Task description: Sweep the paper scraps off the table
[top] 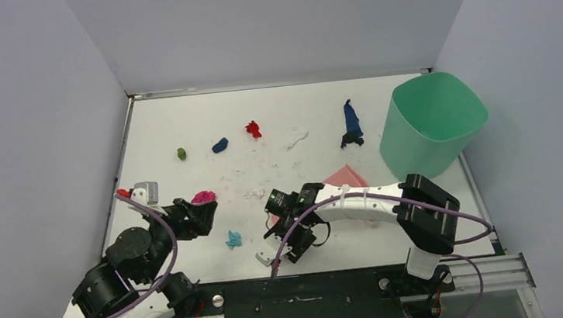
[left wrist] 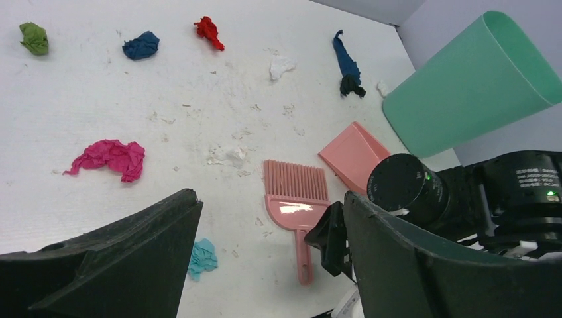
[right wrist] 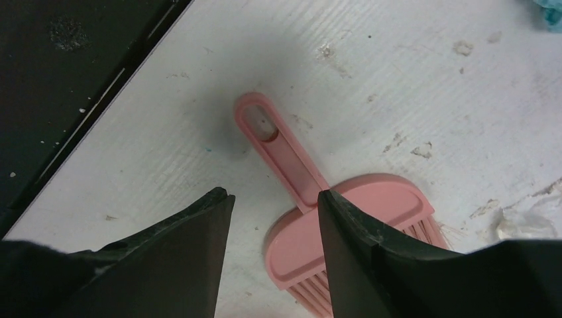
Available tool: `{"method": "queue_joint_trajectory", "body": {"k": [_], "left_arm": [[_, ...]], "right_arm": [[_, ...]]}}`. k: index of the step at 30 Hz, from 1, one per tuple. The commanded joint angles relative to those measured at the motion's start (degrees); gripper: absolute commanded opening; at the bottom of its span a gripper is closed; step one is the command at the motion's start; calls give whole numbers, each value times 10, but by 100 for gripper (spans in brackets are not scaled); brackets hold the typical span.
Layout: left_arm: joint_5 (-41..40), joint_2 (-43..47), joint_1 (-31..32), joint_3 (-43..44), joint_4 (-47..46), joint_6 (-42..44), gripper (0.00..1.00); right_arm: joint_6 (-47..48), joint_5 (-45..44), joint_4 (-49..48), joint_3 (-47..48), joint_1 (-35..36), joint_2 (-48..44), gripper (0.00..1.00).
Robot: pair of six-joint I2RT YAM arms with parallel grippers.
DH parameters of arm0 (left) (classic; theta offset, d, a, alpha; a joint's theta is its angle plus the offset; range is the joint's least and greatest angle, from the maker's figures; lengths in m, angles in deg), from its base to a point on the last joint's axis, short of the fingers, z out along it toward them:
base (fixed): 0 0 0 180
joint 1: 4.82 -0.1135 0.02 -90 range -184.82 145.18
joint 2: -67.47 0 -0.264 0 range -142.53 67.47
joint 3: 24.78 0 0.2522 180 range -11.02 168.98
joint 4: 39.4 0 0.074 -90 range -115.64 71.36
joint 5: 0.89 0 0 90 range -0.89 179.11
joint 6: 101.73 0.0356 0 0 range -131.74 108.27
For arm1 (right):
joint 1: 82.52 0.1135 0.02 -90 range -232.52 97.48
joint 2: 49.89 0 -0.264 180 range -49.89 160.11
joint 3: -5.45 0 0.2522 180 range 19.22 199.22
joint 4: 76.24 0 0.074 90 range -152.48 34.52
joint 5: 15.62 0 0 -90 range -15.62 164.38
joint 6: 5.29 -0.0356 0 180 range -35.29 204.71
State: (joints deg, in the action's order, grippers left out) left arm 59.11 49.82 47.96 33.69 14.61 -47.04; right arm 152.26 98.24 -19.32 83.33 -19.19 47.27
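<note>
The right tool point(right wrist: 275, 193) hangs low over the pink brush point(right wrist: 344, 228), its fingers apart on either side of the handle and not clamped. The left tool point(left wrist: 268, 199) gapes wide, holding nothing, near the magenta scrap point(left wrist: 109, 158). The paper scraps point(top: 253, 129) lie scattered over the white bench point(top: 304, 98), apart from the green bin point(top: 430, 121).
</note>
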Motion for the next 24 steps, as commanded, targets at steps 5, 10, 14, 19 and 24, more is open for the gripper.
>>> {"method": "queue_joint_trajectory", "body": {"k": [5, 10, 14, 19, 24], "left_arm": [[-33, 33, -3, -6, 22, -52, 78], [-35, 61, -2, -15, 20, -41, 78], [-43, 74, -2, -21, 24, -39, 78], [-46, 80, -2, -28, 24, -36, 78], [-42, 68, -2, -35, 20, -38, 78]], "right_arm": [[62, -43, 10, 34, 40, 55, 50], [75, -61, -3, 43, 48, 76, 49], [88, -78, 12, 54, 51, 92, 47], [94, -101, 15, 56, 50, 108, 39], [39, -53, 3, 73, 47, 130, 24]]}}
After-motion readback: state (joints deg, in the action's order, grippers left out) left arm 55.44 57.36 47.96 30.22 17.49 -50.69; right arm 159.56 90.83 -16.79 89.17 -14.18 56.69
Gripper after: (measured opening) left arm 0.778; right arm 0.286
